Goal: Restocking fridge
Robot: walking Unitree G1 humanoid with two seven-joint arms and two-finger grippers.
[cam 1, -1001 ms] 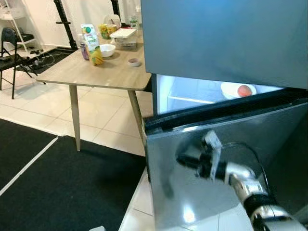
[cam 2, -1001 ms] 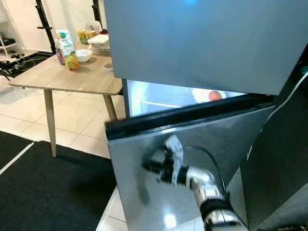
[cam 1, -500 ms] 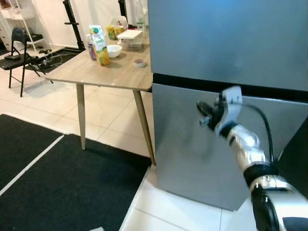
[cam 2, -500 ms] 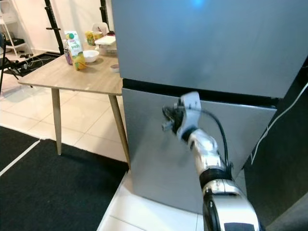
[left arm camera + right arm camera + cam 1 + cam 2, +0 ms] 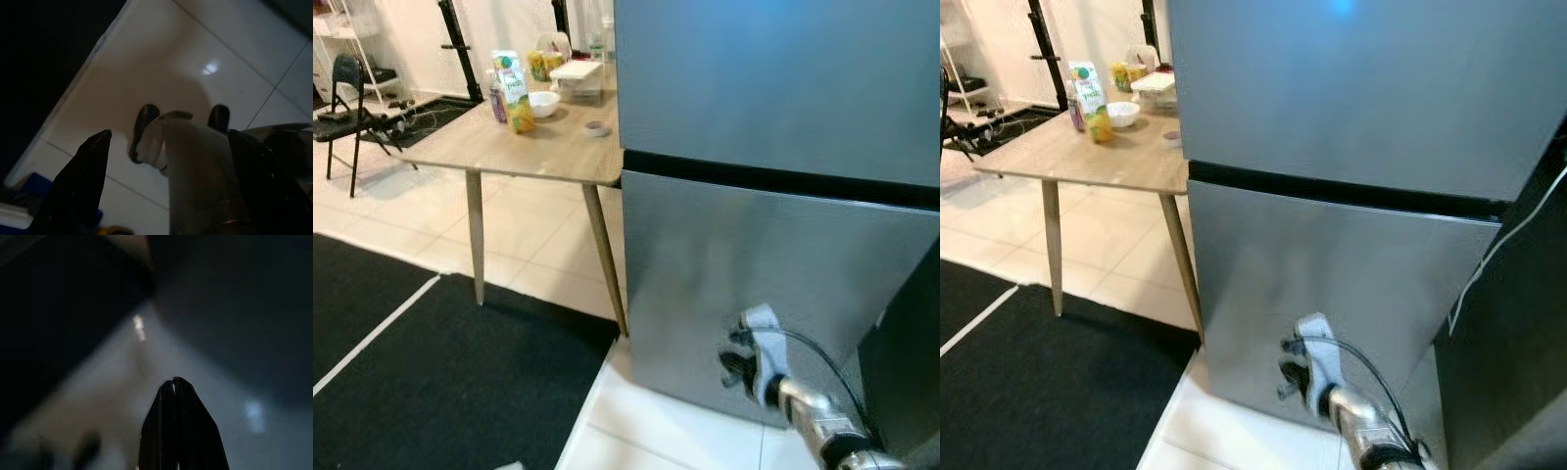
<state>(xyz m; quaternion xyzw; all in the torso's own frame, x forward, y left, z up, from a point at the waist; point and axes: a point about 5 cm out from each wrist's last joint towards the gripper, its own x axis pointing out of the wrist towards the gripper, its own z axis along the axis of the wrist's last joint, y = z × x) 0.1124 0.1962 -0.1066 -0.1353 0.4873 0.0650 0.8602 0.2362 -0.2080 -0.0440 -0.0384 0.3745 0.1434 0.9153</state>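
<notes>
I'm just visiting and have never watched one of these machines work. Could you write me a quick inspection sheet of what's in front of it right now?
Surface: wooden table beside the fridge, white tile floor, black mat.
Job's things: grey fridge, both doors shut; juice carton, white bowl, small dish, containers on the table.
Clutter: loose cables on the floor by the chair, a blue item near the left gripper.
Grippers: right tool low before the lower fridge door, fingers pressed together, empty; left tool open, pointing at the floor.
Cables: black cable on the right arm; white cord right of the fridge.
Surroundings: folding chair, black rack legs.
</notes>
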